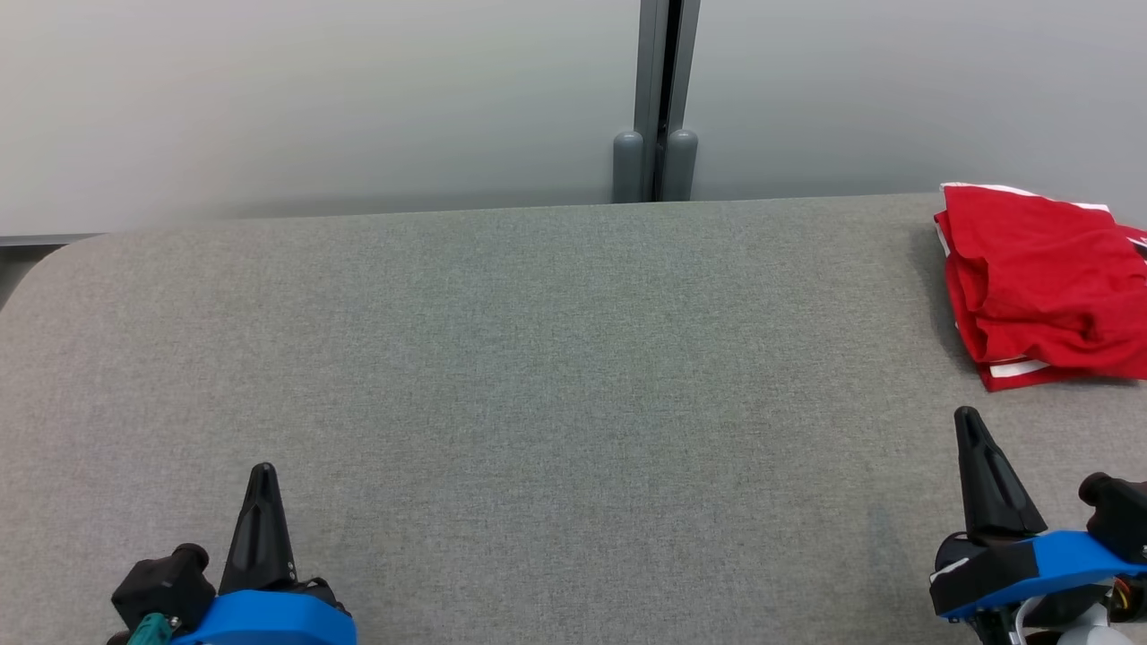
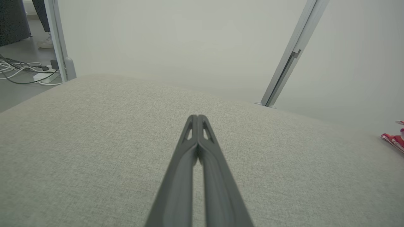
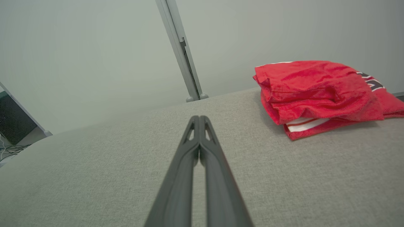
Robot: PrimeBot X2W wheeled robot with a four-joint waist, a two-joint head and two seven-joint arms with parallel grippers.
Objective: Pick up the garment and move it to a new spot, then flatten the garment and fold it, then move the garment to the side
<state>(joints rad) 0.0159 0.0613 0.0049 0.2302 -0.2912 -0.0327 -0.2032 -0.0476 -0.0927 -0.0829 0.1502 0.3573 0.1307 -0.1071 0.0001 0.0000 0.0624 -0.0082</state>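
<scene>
A red garment [image 1: 1044, 282] with white trim lies folded in a thick stack at the far right of the grey fabric table [image 1: 538, 358]. The right wrist view has the garment [image 3: 318, 91] up and to the right, and its edge [image 2: 394, 138] peeks in at the right border of the left wrist view. My left gripper [image 1: 263, 475] rests low at the near left, shut with nothing held; its tips [image 2: 197, 118] meet. My right gripper [image 1: 968, 421] sits at the near right, a short way in front of the garment, shut and empty [image 3: 199, 118].
A pale partition wall with a grey vertical post [image 1: 659, 98] runs behind the table. Cables and a power strip [image 2: 38, 74] lie on the floor past the table's left end. The table's rounded left corner [image 1: 54, 260] marks its edge.
</scene>
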